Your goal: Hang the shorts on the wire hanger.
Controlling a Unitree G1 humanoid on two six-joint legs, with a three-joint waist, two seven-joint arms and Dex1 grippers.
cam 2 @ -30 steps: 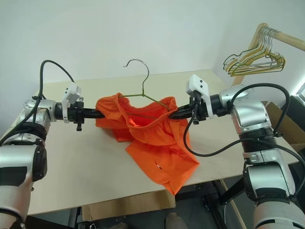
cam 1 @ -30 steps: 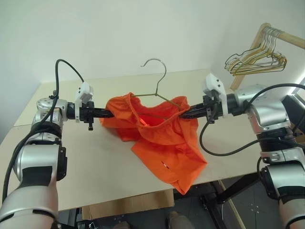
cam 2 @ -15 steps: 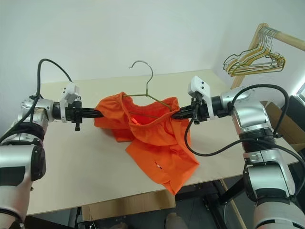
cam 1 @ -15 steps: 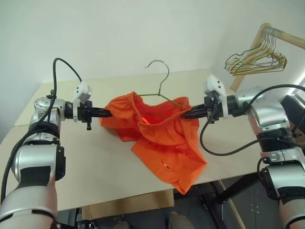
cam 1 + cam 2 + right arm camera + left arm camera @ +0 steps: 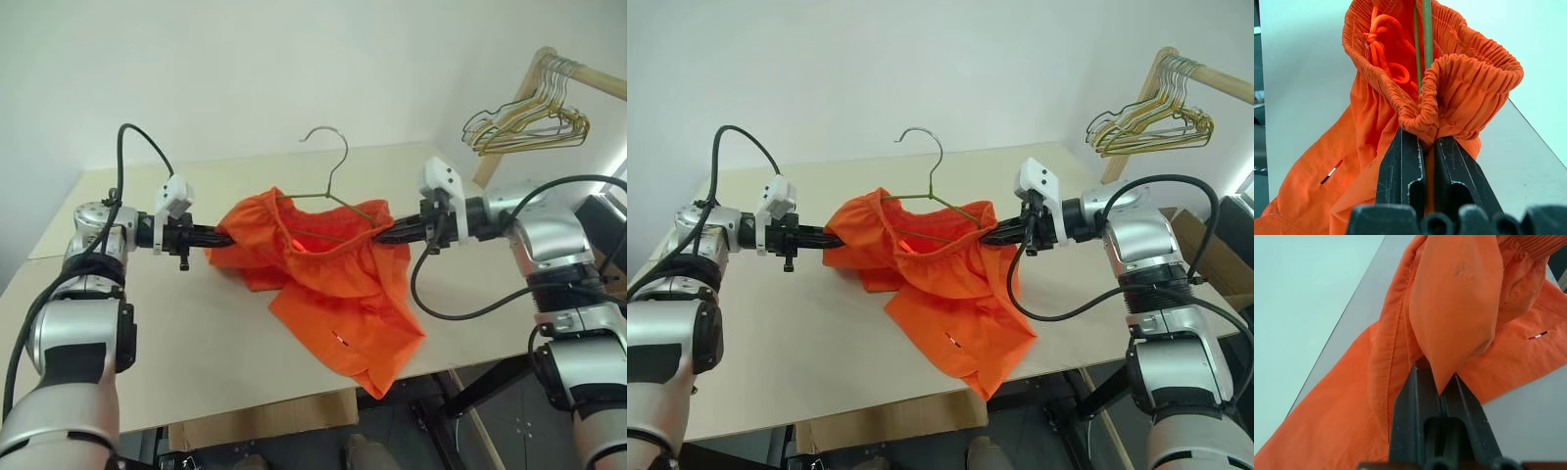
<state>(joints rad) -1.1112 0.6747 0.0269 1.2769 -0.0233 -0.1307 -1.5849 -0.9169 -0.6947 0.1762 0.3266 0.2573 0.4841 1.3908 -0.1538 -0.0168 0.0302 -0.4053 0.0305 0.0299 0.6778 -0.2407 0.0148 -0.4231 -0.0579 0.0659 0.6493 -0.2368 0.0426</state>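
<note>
The bright orange shorts hang stretched between my two grippers above the table, one leg drooping over the front edge. My left gripper pinches a fold of fabric at the shorts' left side, the fabric tip sitting between its fingers. On the right, my right gripper is shut on the gathered waistband. The wire hanger runs inside the waistband down toward the right gripper's fingers. Its hook rises behind the shorts.
The pale wooden table lies under the shorts, its front edge close to me. At the far right a wooden rail carries several spare wire hangers, beyond my right arm.
The hanger's hook has drifted slightly to the right. Both grippers stay where they were, holding the shorts.
</note>
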